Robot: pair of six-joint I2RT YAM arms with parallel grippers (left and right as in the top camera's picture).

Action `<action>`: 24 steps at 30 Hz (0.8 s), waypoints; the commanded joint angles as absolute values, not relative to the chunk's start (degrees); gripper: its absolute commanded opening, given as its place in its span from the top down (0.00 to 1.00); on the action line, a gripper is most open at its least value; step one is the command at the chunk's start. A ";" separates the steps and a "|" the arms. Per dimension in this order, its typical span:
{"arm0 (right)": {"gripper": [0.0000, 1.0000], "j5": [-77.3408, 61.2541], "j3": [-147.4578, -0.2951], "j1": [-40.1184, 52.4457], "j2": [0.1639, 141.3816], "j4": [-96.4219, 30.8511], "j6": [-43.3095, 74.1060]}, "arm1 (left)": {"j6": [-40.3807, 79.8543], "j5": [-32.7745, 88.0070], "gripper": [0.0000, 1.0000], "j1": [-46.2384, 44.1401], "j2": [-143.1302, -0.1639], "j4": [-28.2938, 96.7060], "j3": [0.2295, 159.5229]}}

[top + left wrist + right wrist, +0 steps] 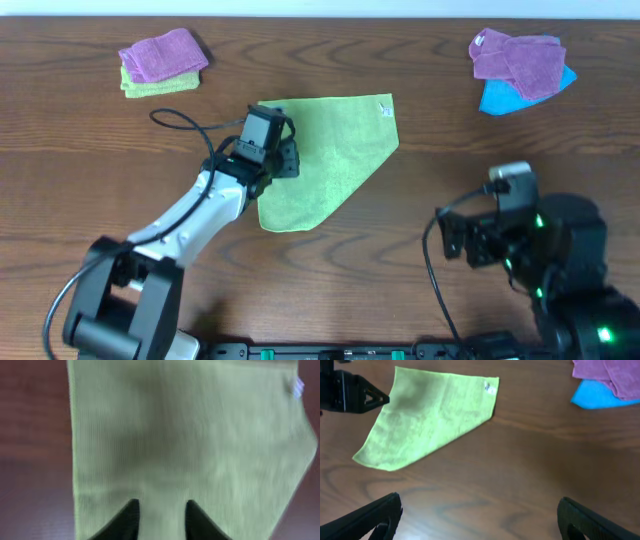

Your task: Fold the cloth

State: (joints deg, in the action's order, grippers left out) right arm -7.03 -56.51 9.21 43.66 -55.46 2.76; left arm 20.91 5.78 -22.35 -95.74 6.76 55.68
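Note:
The lime-green cloth (335, 150) lies flat on the wooden table in a rough triangle, with its white tag (384, 109) at the far right corner. My left gripper (288, 160) is above the cloth's left part. In the left wrist view its black fingertips (131, 512) stand close together with the cloth (190, 435) below them, and the tag (297, 386) shows at the upper right. My right gripper (480, 515) hangs open over bare table, well short of the cloth (430, 415).
A purple towel (162, 52) lies on a paler yellow-green one (150, 88) at the back left. Purple towels (520, 58) over a blue one (505, 97) lie at the back right. The right arm's base (560, 260) takes up the front right.

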 commanded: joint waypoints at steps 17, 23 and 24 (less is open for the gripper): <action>0.04 -27.05 -56.47 -1.10 76.77 -35.33 1.52 | 21.02 9.10 0.95 -16.49 -106.65 -10.59 55.79; 0.02 -27.00 -56.47 -1.13 79.05 -32.45 -0.95 | 20.97 13.34 0.94 -15.07 -112.29 -11.14 60.42; 0.02 -26.98 -56.47 -1.15 79.11 -32.08 -0.97 | 20.97 13.82 0.94 -14.87 -113.21 -10.48 61.65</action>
